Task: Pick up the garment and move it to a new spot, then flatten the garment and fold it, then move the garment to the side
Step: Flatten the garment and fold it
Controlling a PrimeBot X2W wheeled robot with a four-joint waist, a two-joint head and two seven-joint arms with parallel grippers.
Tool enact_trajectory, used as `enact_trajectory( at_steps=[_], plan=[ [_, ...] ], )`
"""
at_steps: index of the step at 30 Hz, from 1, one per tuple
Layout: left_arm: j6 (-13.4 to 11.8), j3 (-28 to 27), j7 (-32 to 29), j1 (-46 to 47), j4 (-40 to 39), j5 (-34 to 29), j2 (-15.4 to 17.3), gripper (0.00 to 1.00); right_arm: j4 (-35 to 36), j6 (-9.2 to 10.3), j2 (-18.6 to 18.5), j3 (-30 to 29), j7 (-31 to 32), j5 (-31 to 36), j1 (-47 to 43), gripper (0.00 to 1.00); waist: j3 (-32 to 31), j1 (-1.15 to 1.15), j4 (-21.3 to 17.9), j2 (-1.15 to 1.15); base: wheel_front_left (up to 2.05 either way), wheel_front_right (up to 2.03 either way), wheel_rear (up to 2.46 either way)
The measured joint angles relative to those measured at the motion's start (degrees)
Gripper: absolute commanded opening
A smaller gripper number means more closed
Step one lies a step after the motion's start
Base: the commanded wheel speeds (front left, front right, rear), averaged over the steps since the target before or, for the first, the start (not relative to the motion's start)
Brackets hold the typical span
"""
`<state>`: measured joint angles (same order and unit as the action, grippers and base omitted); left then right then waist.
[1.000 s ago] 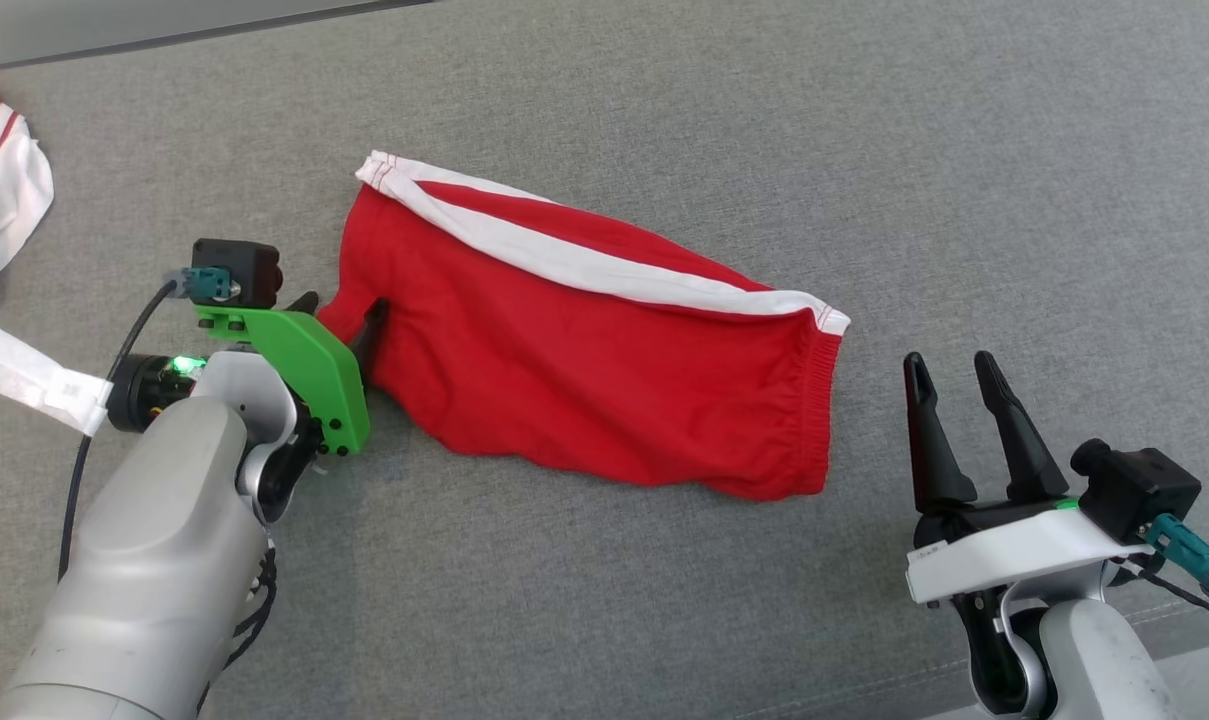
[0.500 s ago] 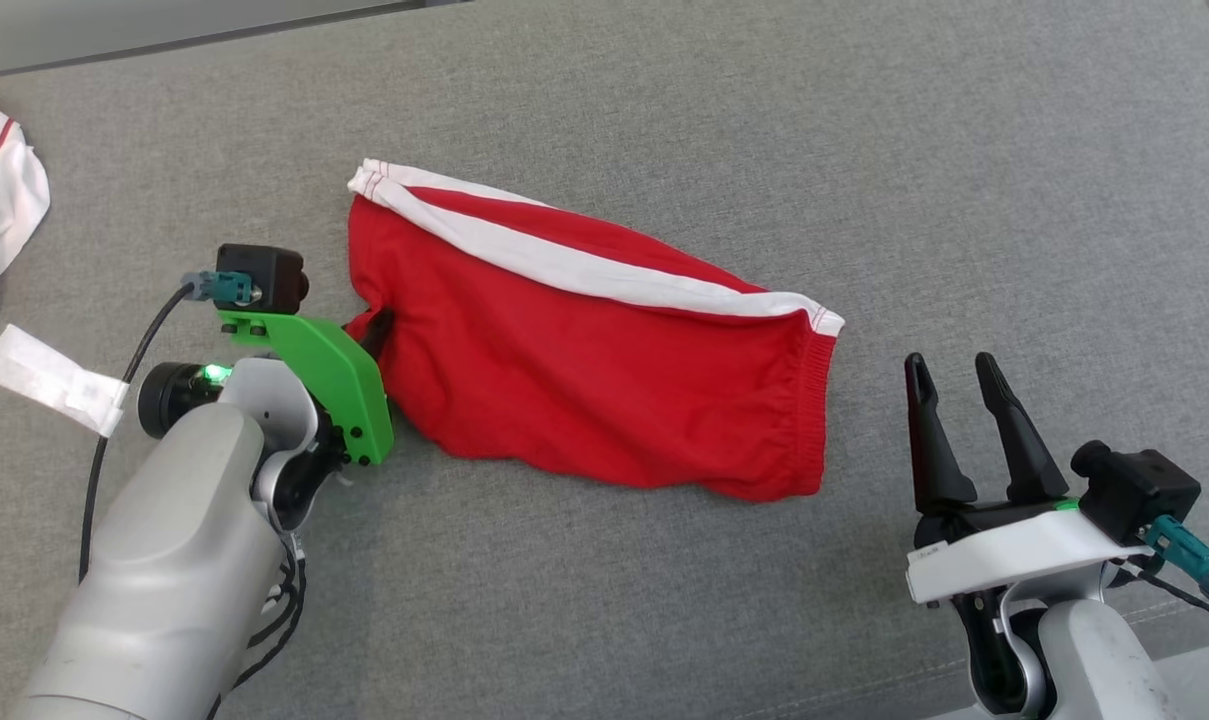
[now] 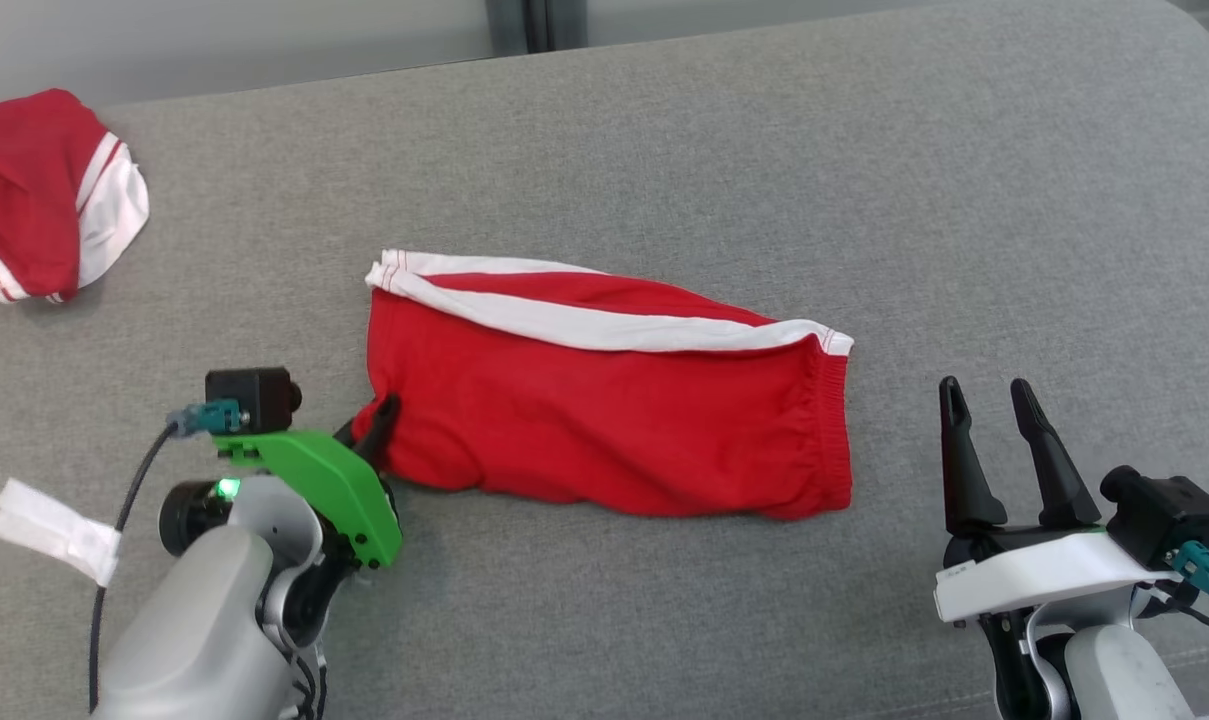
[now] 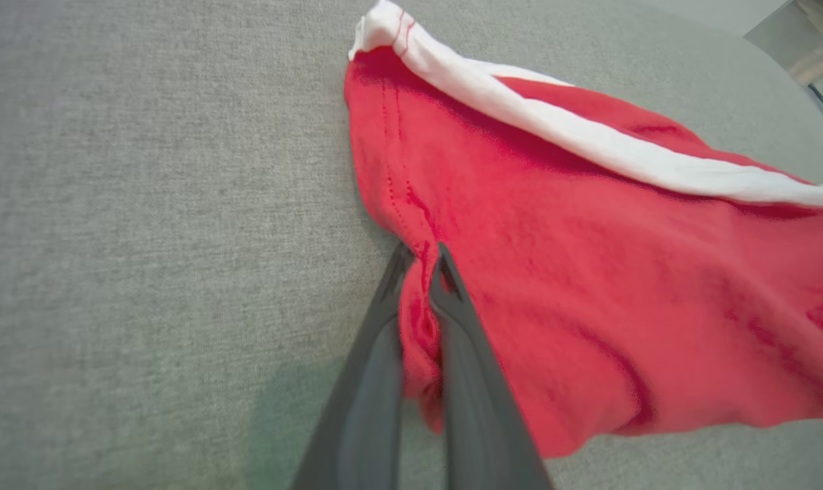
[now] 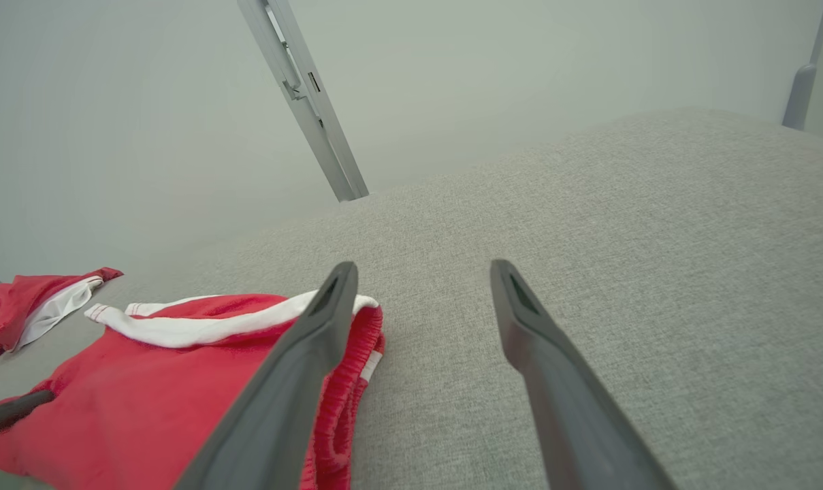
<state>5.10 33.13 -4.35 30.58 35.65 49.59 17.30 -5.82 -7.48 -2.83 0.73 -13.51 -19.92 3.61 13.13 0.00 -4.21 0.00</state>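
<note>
The garment (image 3: 604,420) is a pair of red shorts with a white side stripe, lying across the grey cushion with its elastic waistband to the right. My left gripper (image 3: 384,412) is shut on a pinch of its left hem, and in the left wrist view red cloth (image 4: 574,286) bunches between the two dark fingers (image 4: 377,340). My right gripper (image 3: 986,392) stands open to the right of the waistband, off the cloth. In the right wrist view the garment (image 5: 146,381) lies left of the spread fingers (image 5: 554,381).
A second red and white garment (image 3: 44,195) lies crumpled at the far left of the grey cushion (image 3: 864,200). A white paper tag (image 3: 54,530) hangs by my left arm's cable. A metal post (image 5: 305,95) rises behind the cushion's back edge.
My left gripper has closed on the garment's left hem and pulled it nearer me, drawing the cloth straighter. The head camera has tilted, shifting the whole picture. The right gripper stayed open.
</note>
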Motion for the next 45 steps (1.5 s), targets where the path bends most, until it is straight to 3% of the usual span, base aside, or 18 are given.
enact_trajectory(
  at_steps=[8,15,16,17,18,28,36,45],
  plan=[
    [-7.43,-1.11,0.65,-11.98,-12.51,2.26,-0.03,0.00,1.13,-0.01,0.00,-0.90,2.11,0.58,-1.51,1.00,-3.13,0.00,2.79,0.00,0.00,0.00,0.00],
    [-11.39,-1.16,1.77,-18.09,-19.17,2.99,-0.25,0.00,1.57,-0.01,0.00,-1.58,3.77,1.04,-2.22,1.00,-5.06,0.00,4.26,0.00,0.00,0.00,0.00],
    [-11.81,-1.38,2.88,-18.27,-19.59,2.61,-0.30,0.25,1.58,0.00,0.00,-1.63,3.96,1.20,-2.23,1.00,-5.26,0.00,4.39,0.00,0.00,0.00,0.00],
    [-12.15,-1.45,4.05,-18.27,-19.83,1.91,-0.29,0.59,1.57,0.00,0.00,-1.69,4.20,1.26,-2.23,1.00,-5.43,0.00,4.47,0.00,0.00,0.00,0.00],
    [-12.24,-1.48,5.39,-18.26,-19.91,0.87,-0.30,1.00,1.55,0.00,0.00,-1.76,4.42,1.38,-2.24,1.00,-5.60,0.00,4.53,0.00,0.00,0.00,0.00],
    [-13.49,0.12,16.17,-16.78,-18.23,-7.65,-0.70,1.00,0.58,0.00,-0.01,-2.80,6.95,2.92,-2.33,1.00,-8.02,0.00,5.14,0.00,0.00,0.00,0.00],
    [-15.22,0.37,18.56,-16.99,-17.31,-11.20,-1.53,1.00,-1.10,0.00,-0.01,-2.89,11.84,3.78,-3.35,1.00,-10.80,0.00,7.09,0.00,0.00,0.00,0.00],
    [-16.07,-1.46,19.13,-19.14,-18.72,-12.83,-2.71,1.00,-7.32,-0.01,0.00,-1.51,21.83,4.70,0.63,1.00,-12.23,0.00,10.76,0.00,0.00,0.00,0.00]
  ],
)
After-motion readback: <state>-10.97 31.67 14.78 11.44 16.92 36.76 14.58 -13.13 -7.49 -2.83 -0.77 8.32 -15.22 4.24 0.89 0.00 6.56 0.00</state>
